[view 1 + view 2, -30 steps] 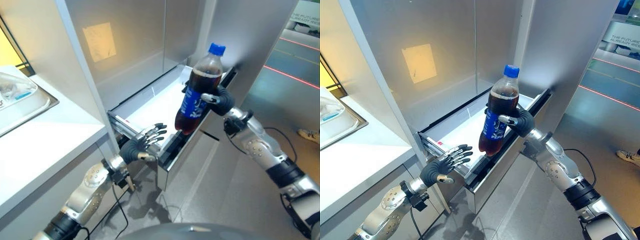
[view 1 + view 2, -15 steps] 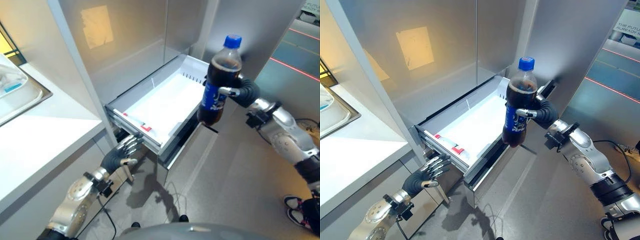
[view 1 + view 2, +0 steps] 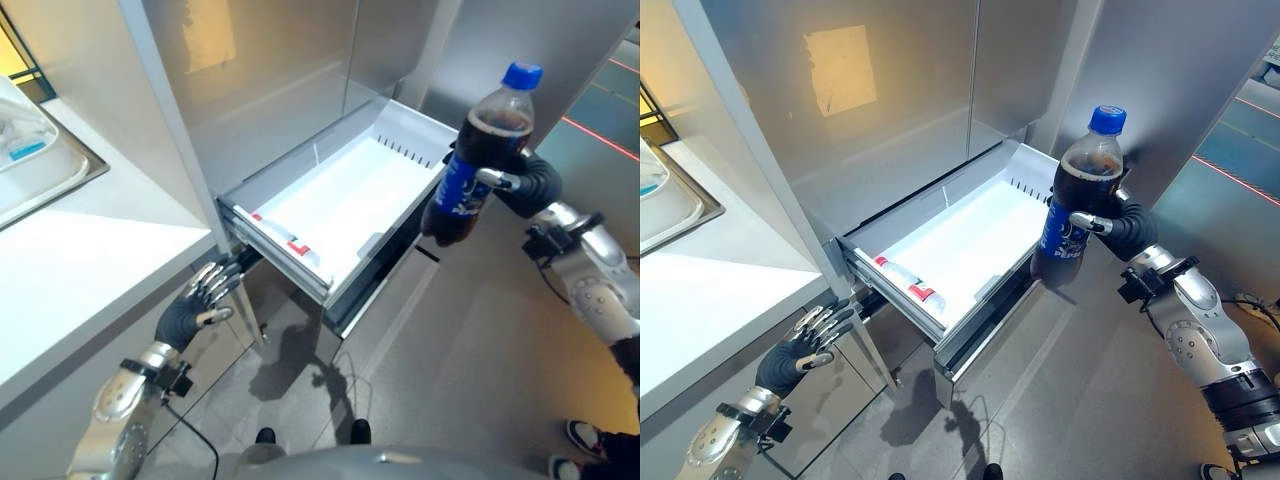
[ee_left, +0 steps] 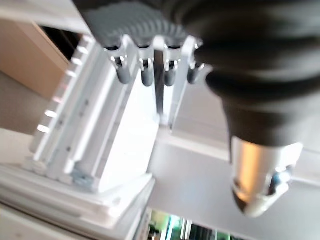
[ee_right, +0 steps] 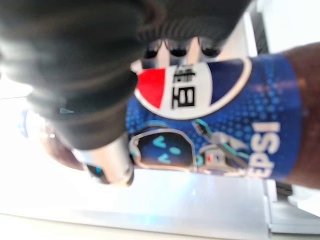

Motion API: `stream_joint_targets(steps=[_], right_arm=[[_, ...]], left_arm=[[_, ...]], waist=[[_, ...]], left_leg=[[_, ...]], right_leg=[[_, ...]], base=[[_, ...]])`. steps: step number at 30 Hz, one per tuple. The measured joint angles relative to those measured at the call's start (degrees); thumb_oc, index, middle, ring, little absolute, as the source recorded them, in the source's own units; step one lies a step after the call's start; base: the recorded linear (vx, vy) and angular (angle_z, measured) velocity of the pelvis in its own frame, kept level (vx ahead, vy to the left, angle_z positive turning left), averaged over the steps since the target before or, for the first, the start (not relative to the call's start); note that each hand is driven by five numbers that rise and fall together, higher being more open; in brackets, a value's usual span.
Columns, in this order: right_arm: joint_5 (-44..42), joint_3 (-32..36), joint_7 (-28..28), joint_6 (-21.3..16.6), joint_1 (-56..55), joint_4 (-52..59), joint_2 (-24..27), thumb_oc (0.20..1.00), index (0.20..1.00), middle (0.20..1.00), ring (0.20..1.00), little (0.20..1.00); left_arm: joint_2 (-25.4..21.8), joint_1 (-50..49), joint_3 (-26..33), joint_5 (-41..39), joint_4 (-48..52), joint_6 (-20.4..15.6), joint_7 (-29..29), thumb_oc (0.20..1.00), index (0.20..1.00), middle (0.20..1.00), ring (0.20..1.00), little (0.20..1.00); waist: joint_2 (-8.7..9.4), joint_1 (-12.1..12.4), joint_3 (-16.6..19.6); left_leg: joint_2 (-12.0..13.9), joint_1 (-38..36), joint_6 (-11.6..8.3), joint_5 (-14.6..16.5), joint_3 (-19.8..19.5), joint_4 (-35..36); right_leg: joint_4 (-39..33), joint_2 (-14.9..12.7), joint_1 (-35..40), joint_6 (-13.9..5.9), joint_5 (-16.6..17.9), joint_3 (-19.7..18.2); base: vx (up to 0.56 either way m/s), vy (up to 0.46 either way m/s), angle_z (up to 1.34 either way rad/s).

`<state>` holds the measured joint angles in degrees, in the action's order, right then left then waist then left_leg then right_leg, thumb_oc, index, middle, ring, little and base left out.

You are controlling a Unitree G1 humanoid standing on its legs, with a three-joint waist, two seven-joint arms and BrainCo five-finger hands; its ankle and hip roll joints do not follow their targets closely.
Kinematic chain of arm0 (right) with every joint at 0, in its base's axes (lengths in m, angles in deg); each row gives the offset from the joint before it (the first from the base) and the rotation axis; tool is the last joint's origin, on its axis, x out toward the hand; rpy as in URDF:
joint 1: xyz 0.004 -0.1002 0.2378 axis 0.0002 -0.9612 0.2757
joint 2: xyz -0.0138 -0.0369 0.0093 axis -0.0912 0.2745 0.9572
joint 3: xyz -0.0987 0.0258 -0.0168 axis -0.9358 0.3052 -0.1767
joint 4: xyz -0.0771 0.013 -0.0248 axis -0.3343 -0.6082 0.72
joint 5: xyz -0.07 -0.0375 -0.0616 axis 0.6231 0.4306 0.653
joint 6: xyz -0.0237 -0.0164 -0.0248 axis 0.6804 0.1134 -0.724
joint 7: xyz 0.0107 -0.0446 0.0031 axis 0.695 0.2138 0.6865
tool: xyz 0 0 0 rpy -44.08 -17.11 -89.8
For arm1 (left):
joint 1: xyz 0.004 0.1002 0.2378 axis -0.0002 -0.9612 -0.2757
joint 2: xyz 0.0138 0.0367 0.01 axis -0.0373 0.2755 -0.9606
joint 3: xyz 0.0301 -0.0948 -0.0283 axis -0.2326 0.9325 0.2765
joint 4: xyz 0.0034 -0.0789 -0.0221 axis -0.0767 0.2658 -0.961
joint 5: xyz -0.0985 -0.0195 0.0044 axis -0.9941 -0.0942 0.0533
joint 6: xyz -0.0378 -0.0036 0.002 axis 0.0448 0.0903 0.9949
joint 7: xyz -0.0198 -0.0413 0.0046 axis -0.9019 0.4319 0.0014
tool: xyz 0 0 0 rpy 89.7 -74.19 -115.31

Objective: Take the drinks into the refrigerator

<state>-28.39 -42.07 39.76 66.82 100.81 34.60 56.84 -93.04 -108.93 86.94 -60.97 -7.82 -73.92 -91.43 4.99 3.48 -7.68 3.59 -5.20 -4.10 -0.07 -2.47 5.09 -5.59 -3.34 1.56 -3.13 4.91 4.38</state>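
Now the drawer [image 3: 940, 245] of the refrigerator [image 3: 970, 90] stands pulled out. The right hand [image 3: 1125, 225] clasps the bottle [image 3: 1075, 205] upright just right of it; lowering it in remains. The left hand [image 3: 800, 345] hangs near-left, fingers [image 4: 145, 70] straight and released.

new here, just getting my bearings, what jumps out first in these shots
The cola bottle, held upright in the right hand beside the open fridge drawer. The drawer is pulled out, white inside, a small bottle lying at its left end. The left hand hangs open lower left.
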Motion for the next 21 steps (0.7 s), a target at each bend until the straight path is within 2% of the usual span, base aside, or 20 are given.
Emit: stream_joint_targets(steps=[4,6,11,14,21], right_arm=[[1.3,0.7,-0.2,0.0,-0.5,-0.6,0.1,0.2,0.2,0.2,0.2,0.2],[2.2,0.8,-0.4,-0.1,-0.5,-1.3,1.7,0.2,0.2,0.2,0.2,0.2],[3.9,0.8,-1.9,-0.1,1.7,-7.0,4.7,0.2,0.2,0.2,0.2,0.2],[4.0,-0.7,-3.1,-0.1,6.7,-9.5,6.4,0.2,0.2,0.2,0.2,0.2],[4.0,-4.6,-3.7,-1.1,14.1,-10.0,10.3,0.2,0.2,0.2,0.2,0.2]], left_arm=[[0.1,0.0,0.0,0.0,-0.1,0.0,0.0,1.0,1.0,1.0,1.0,1.0],[0.0,0.3,0.0,0.0,-0.1,0.0,0.0,1.0,1.0,1.0,1.0,1.0],[-0.8,1.2,0.0,0.0,-0.1,-0.5,0.2,1.0,1.0,1.0,1.0,1.0],[-2.8,1.5,0.0,-0.1,-0.1,-0.6,0.5,1.0,1.0,1.0,1.0,1.0],[-4.9,3.9,0.1,-1.3,-0.1,-1.1,1.1,1.0,1.0,1.0,1.0,1.0]], waist=[[0.38,0.6,-1.2],[0.65,2.1,-1.5],[2.18,3.7,-2.9],[3.05,4.0,-5.5],[3.82,5.5,-8.5]], left_leg=[[0.0,0.8,-0.18,-0.2,-1.0,0.0],[-0.1,1.4,-0.35,-0.4,-1.1,0.0],[-0.3,3.5,-0.55,-0.7,-2.6,-1.0],[-0.7,5.6,-0.57,-0.7,-3.0,-2.1],[-1.0,9.0,-0.61,-0.7,-3.9,-3.3]], right_leg=[[0.0,-0.1,-0.2,0.02,0.0,1.0],[0.0,-0.1,-0.8,0.02,0.0,1.2],[0.3,-0.3,-1.8,0.03,0.0,2.4],[0.3,-0.6,-3.2,0.08,0.3,2.7],[0.4,-0.8,-5.6,0.13,0.6,3.5]], base=[[-0.01,-0.014,0.12],[-0.04,-0.022,0.07],[-0.04,-0.012,0.14],[-0.05,-0.01,0.06],[-0.02,-0.006,0.05]])
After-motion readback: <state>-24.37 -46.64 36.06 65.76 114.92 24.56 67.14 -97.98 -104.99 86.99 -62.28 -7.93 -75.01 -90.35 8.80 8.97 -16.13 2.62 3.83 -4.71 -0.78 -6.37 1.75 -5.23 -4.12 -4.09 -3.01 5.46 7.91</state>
